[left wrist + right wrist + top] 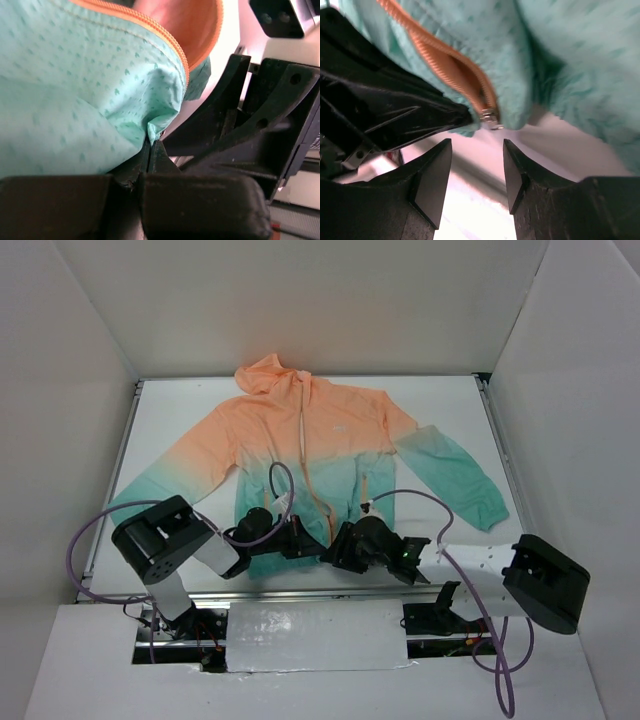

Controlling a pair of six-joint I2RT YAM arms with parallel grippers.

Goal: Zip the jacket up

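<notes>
The left gripper point(151, 149) is pinched shut on the bottom corner of the teal hem, right where the orange zipper tape point(165, 37) runs out. Just beside it is the right gripper point(474, 172), its fingers point(431, 175) a modest gap apart with nothing between them. A small metal zipper end point(489, 118) hangs just beyond their tips, ungripped. Both grippers meet at the middle of the near edge of the table point(440, 400). The jacket point(330, 440) lies flat and face up, with its hood toward the far edge and a sleeve reaching toward each side edge.

The step in hand looks to be taking hold of that metal piece. To do it well, the left gripper should hold the hem taut and steady. The right should come squarely onto the metal and close on it alone, since the thin cloth beside it could easily be caught too.

From above I can see the whole garment, but the arms cover the hem. The left wrist view shows the pinch on the cloth, though not the metal piece. Only the right wrist view shows that piece and the open gap. I cannot tell whether it is the slider or the pin.
</notes>
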